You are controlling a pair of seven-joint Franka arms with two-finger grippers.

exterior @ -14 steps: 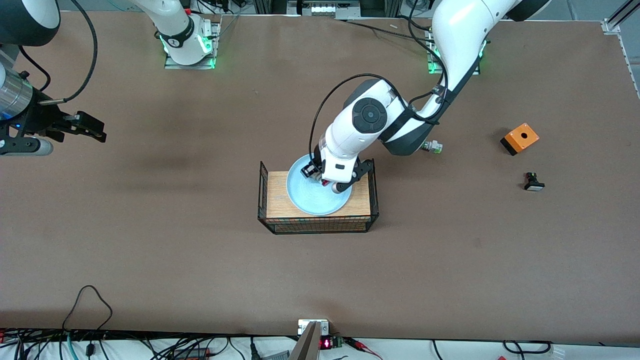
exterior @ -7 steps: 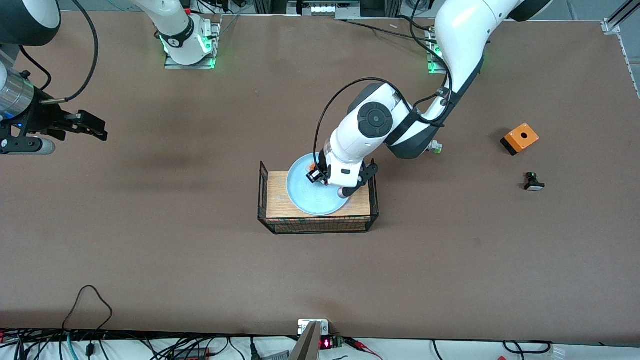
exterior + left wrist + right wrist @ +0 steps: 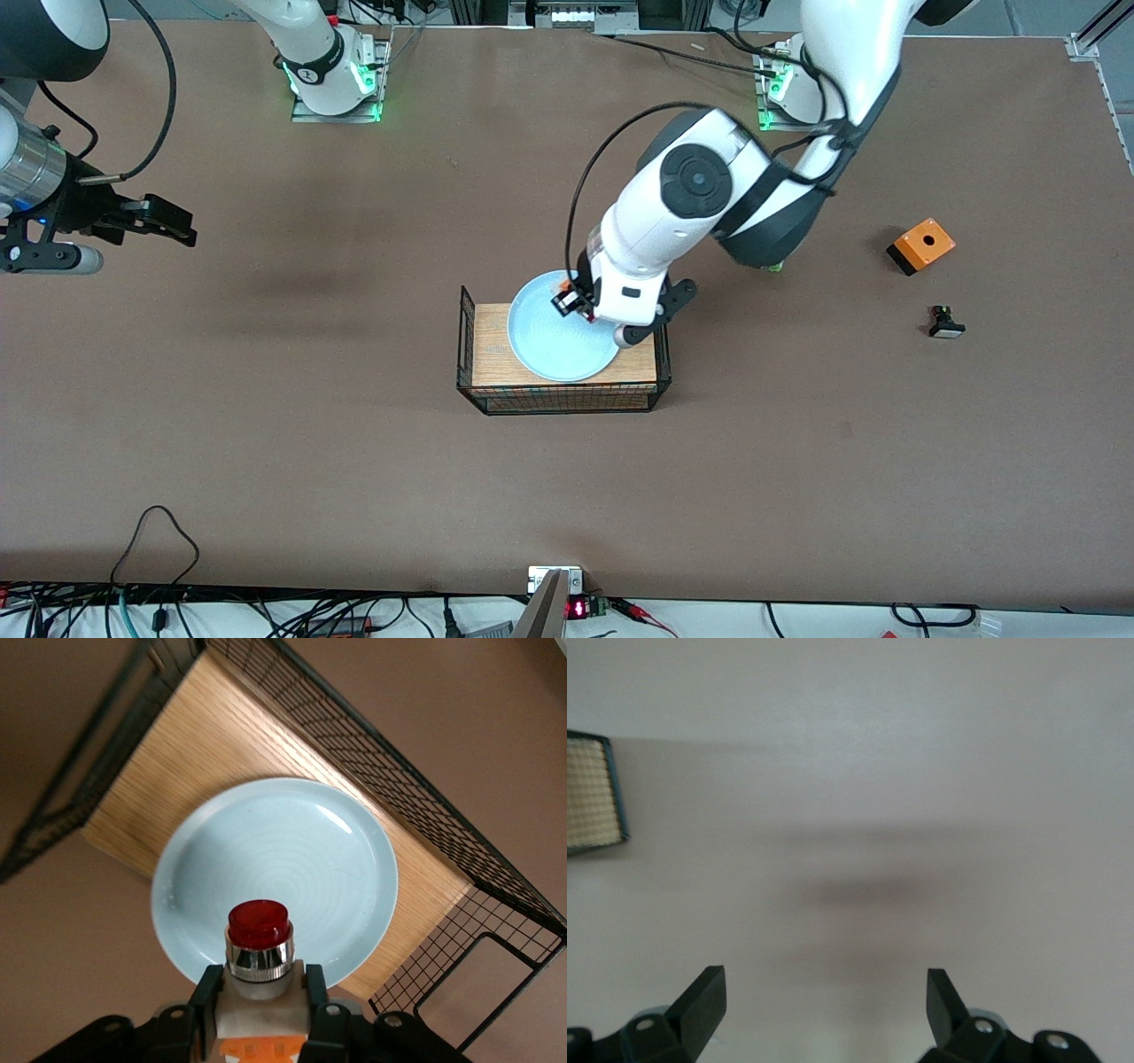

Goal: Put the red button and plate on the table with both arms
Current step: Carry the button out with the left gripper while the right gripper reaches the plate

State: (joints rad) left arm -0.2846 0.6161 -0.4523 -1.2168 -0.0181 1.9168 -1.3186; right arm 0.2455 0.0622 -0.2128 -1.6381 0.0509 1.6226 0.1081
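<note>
The red button [image 3: 259, 939] is clamped between the fingers of the left gripper [image 3: 574, 301], held in the air over the pale-blue plate [image 3: 554, 341], dark red cap tilted upward. The plate is seated on the wooden top of the black wire rack [image 3: 483, 354], mid-table [image 3: 266, 443]. The right gripper [image 3: 168, 226] is parked over bare tabletop toward the right arm's end, fingers [image 3: 700, 1001] spread wide with nothing between them.

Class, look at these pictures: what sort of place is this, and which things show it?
Probably a robotics lab: two arms bolted to a brown table, loose cables along its edge, and the left gripper holding a red button.
</note>
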